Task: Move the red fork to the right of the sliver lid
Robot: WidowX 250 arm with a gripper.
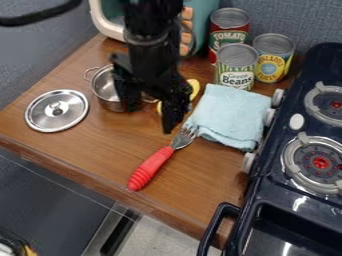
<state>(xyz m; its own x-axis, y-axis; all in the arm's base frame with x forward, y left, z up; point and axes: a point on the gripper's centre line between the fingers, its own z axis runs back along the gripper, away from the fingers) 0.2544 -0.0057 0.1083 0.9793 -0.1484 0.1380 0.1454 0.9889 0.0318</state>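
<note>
The black gripper (152, 114) hangs over the middle of the wooden counter, above and to the upper left of the fork, apart from its handle. A fork with a red handle (151, 168) and metal head lies diagonally on the counter, its tines pointing up and right against the edge of a light blue cloth. The round silver lid (57, 110) with a small knob lies flat at the left, well left of the fork.
A small metal pot (105, 90) stands partly behind the gripper, with something yellow (194, 88) beside it. The folded blue cloth (232, 116) lies right of centre. Cans (236, 67) stand behind it. A dark toy stove (300, 200) borders the right side.
</note>
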